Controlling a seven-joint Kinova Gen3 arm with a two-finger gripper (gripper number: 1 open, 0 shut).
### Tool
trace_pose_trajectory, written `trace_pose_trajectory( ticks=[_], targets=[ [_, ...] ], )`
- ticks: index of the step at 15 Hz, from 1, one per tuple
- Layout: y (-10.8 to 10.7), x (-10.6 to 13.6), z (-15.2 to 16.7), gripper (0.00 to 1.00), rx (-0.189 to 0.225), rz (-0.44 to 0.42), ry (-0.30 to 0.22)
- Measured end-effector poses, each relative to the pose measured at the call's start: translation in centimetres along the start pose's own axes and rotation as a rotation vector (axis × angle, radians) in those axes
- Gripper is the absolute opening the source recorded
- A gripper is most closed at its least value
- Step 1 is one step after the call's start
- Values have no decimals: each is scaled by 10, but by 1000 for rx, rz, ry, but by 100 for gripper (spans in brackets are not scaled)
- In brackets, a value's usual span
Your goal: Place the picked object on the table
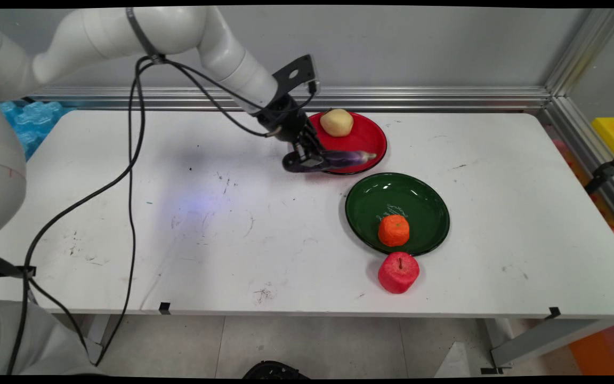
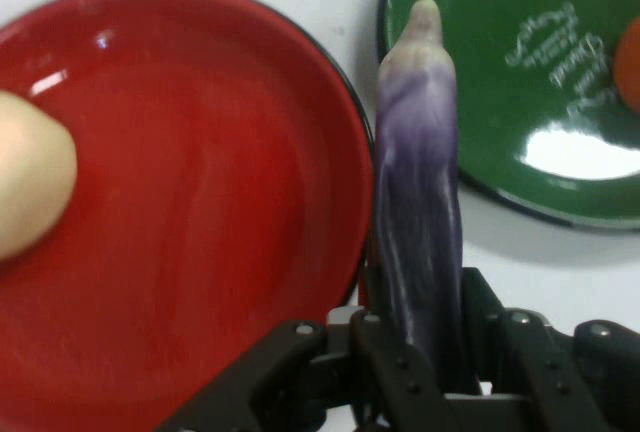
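While the arm reaches in from the upper left, we note:
Hand: the hand is low at the near-left rim of the red plate, its fingers closed on one end of a purple eggplant.
Eggplant, place: we see it held over the near edge of the red plate; whether it touches the rim we cannot tell.
Eggplant, axis: its long axis runs left to right in the main view, nearly level, the free pale tip pointing right and away from the hand; in the hand view the eggplant runs straight out from the fingers, its tip toward the green plate.
Red plate: on the table toward the far side; a pale yellow potato lies on its far part.
Green plate: near and right of the red one, the two close together; an orange sits on its near part.
Apple: a red apple stands on the table just beside the green plate's near rim.
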Motion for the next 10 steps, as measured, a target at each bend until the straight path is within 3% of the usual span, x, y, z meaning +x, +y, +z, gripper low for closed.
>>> trace_pose_trajectory(
  ticks=[10],
  targets=[
    [15,-62,-29,0,24,-19,-84]
  ],
)
